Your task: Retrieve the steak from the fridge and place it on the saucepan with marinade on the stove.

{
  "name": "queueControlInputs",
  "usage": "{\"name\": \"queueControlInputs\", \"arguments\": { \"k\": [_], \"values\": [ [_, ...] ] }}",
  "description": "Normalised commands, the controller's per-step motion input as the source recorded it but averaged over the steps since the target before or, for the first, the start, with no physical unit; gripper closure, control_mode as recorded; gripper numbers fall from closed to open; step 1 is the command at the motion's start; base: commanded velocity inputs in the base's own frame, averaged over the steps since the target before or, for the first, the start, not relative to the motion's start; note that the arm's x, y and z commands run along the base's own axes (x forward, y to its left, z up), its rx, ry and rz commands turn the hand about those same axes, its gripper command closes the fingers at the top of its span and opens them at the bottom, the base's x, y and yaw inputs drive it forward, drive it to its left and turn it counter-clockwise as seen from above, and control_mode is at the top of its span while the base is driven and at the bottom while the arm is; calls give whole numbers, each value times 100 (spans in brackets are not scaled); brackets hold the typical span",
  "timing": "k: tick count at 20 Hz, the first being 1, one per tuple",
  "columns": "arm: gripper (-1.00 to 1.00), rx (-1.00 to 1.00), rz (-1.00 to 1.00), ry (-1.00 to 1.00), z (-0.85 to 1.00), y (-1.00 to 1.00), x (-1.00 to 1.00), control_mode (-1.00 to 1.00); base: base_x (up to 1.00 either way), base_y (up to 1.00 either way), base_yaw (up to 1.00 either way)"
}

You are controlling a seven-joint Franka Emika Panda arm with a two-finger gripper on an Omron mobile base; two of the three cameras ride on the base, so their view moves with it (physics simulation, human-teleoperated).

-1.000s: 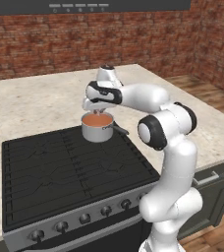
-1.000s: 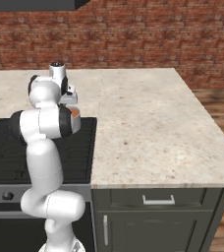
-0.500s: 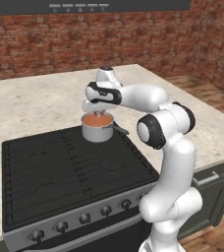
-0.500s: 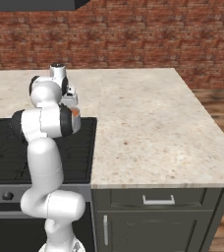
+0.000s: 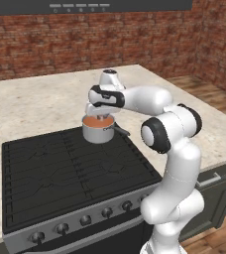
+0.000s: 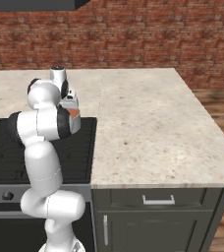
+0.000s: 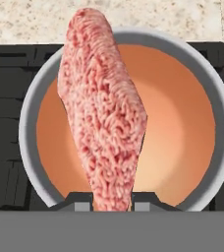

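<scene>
With the gripper [image 7: 112, 201] clamped on the lower end of the steak [image 7: 103, 108], you've got the meat hanging edge-on right over the marinade [image 7: 182, 123] in the saucepan [image 5: 98, 129]. The fetch looks done, since you're parked at the stove [image 5: 70, 173]. What's left is lowering it and letting go into the pan.

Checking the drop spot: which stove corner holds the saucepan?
The stove's back right corner, by the counter: the saucepan of marinade sits there; other corners are bare grates.
</scene>
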Motion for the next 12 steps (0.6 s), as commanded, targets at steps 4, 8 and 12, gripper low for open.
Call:
{"name": "queueControlInputs", "arguments": {
  "k": [4,8,12],
  "values": [
    [100,0,0,0,-21,0,0,-100,0,0,0],
    [100,0,0,0,-16,0,2,-100,0,0,0],
    [100,0,0,0,-9,0,5,-100,0,0,0]
  ]
}}
